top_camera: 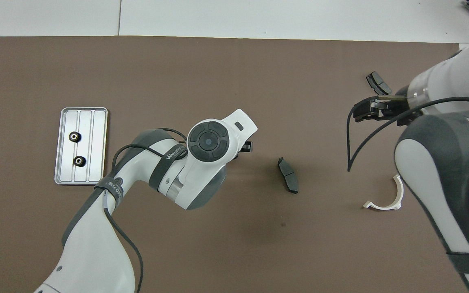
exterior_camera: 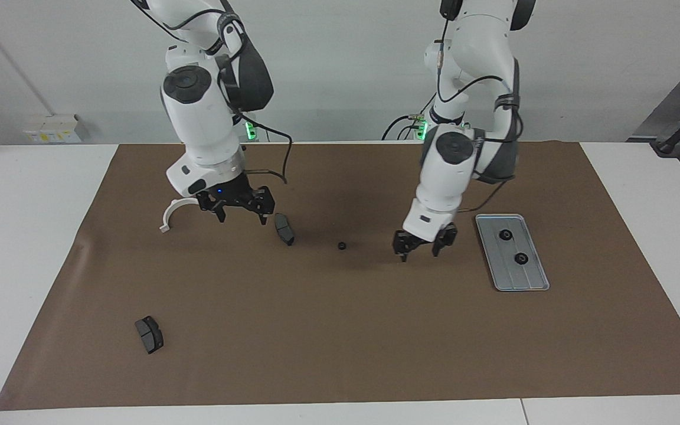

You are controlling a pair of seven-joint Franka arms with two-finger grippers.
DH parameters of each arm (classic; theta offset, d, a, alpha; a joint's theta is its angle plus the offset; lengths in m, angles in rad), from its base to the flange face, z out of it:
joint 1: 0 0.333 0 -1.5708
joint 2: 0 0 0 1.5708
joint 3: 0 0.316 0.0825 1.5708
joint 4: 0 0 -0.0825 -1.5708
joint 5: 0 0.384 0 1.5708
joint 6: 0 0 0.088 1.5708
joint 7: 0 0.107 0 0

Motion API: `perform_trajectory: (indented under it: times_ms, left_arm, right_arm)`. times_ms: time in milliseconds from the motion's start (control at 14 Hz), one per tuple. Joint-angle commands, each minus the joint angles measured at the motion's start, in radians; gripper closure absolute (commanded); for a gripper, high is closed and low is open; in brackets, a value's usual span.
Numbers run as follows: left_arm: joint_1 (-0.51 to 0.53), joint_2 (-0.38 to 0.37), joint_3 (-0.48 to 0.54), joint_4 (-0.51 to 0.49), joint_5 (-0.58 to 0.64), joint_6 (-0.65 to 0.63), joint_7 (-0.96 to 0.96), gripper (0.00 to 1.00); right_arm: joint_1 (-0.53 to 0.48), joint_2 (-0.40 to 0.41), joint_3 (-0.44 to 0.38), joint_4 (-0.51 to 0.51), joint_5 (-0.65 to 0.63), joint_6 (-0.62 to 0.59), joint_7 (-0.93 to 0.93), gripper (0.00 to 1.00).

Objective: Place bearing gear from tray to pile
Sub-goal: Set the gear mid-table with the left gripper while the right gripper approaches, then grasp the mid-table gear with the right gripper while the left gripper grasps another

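One small black bearing gear (exterior_camera: 342,245) lies on the brown mat, beside the middle dark brake pad (exterior_camera: 284,229) (top_camera: 288,175) of the pile, toward the left arm's end. Two more gears (exterior_camera: 506,235) (exterior_camera: 520,258) sit on the silver tray (exterior_camera: 526,277) (top_camera: 96,146). My left gripper (exterior_camera: 424,247) hangs open and empty low over the mat, between the loose gear and the tray. My right gripper (exterior_camera: 239,209) (top_camera: 367,110) is open over the gap between the white half-ring bracket (exterior_camera: 170,213) (top_camera: 385,199) and that pad. In the overhead view the left wrist hides the loose gear.
A second brake pad (exterior_camera: 149,334) (top_camera: 378,83) lies far from the robots toward the right arm's end. The brown mat (exterior_camera: 340,330) covers most of the white table. The right arm's cable (top_camera: 350,146) dangles over the mat.
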Motion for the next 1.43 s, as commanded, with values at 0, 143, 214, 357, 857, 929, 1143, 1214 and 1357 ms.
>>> perform_trajectory:
  times_ms: [0, 143, 214, 357, 857, 929, 1143, 1214, 1357]
  left_arm:
    - [0.125, -0.027, -0.015, -0.029, -0.002, -0.022, 0.129, 0.12]
    - [0.199, -0.039, -0.015, -0.064, -0.003, -0.014, 0.235, 0.12]
    - [0.228, -0.053, -0.015, -0.102, -0.002, 0.004, 0.275, 0.13]
    - [0.284, -0.078, -0.013, -0.196, -0.003, 0.103, 0.317, 0.14]
    - [0.316, -0.055, -0.013, -0.291, -0.003, 0.222, 0.315, 0.28]
    - [0.318, -0.047, -0.013, -0.299, -0.003, 0.239, 0.317, 0.29]
    - [0.33, -0.036, -0.013, -0.308, -0.003, 0.259, 0.321, 0.32]
    - [0.331, -0.036, -0.013, -0.308, -0.003, 0.259, 0.323, 0.33]
    - [0.333, -0.033, -0.013, -0.311, -0.003, 0.259, 0.323, 0.35]
  right_arm:
    - [-0.005, 0.059, 0.1, -0.022, -0.094, 0.1, 0.14, 0.0]
    - [0.004, 0.12, 0.163, -0.021, -0.187, 0.187, 0.245, 0.0]
    - [0.008, 0.151, 0.193, -0.022, -0.235, 0.221, 0.304, 0.0]
    - [0.023, 0.204, 0.241, -0.017, -0.304, 0.232, 0.377, 0.0]
    - [0.037, 0.355, 0.315, -0.05, -0.504, 0.294, 0.538, 0.0]
    - [0.035, 0.353, 0.321, -0.065, -0.504, 0.289, 0.54, 0.0]
    - [0.035, 0.353, 0.326, -0.073, -0.504, 0.291, 0.538, 0.0]
    - [0.035, 0.353, 0.326, -0.073, -0.504, 0.291, 0.537, 0.05]
    - [0.035, 0.353, 0.326, -0.07, -0.505, 0.291, 0.537, 0.17]
